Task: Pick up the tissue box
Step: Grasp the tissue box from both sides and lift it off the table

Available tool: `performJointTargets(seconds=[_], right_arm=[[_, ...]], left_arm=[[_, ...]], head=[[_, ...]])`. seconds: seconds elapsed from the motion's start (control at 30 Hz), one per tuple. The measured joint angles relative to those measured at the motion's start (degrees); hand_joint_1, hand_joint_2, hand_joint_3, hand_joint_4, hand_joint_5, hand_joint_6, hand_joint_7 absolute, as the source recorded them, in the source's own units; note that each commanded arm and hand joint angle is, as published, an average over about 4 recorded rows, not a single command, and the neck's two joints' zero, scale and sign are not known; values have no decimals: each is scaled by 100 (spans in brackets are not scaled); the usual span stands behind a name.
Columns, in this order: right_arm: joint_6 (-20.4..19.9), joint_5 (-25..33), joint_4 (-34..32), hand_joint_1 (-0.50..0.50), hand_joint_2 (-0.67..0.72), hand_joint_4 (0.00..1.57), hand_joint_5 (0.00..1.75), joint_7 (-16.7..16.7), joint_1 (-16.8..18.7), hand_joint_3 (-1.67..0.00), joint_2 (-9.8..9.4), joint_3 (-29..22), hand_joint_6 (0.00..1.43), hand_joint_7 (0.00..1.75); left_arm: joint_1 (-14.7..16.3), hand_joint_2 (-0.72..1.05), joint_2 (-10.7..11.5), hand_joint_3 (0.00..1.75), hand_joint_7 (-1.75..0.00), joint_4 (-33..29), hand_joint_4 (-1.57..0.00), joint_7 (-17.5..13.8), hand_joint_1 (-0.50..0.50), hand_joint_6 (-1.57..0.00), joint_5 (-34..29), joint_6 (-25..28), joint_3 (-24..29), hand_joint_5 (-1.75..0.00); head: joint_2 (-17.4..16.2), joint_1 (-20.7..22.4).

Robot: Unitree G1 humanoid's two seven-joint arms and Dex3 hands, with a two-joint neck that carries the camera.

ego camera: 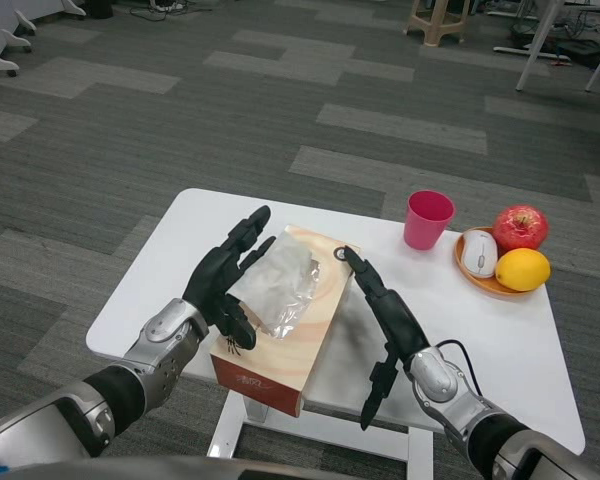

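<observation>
A tan and red tissue box [290, 335] with a white tissue sticking out of its top lies on the white table [500, 350] near the front edge. My left hand [225, 280] is open at the box's left side with fingers spread and slightly bent. My right hand [380, 315] stands just right of the box, fingers straight and extended. From this view I cannot tell whether it touches the box. Neither hand wraps around the box.
A pink cup [427, 218] stands at the back of the table. To its right an orange plate [477, 280] carries a red apple [520, 226], a lemon [523, 269] and a white mouse-shaped object [479, 253]. Grey carpet surrounds the table.
</observation>
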Motion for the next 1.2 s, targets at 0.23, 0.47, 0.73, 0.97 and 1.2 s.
performJointTargets(seconds=[0.23,0.47,0.73,0.97,1.2], right_arm=[[13,0,11,-46,66,0,0,-36,-2,0,12,-230,0,0],[16,-2,11,-46,61,0,0,-90,-72,0,40,-457,0,0],[16,-41,4,-46,60,0,0,-86,-112,0,56,-781,0,0],[16,-40,-2,-46,60,0,0,-84,-107,0,64,-867,0,0],[11,-41,-12,-46,60,0,0,-45,106,0,85,-1016,0,0]], left_arm=[[-34,-55,34,0,0,-190,0,3,50,0,-190,-1,-258,0],[-51,-55,60,0,0,-323,0,4,50,0,-266,-15,-365,0],[-104,-55,126,0,0,-399,0,3,50,0,-406,-31,-553,0],[-96,-53,121,0,0,-399,0,-11,50,0,-428,-31,-506,0],[-55,-46,109,0,0,-149,0,-43,50,0,-363,-55,-431,0]], head=[[6,-24],[35,-59],[35,-236],[34,-362],[31,-387]])
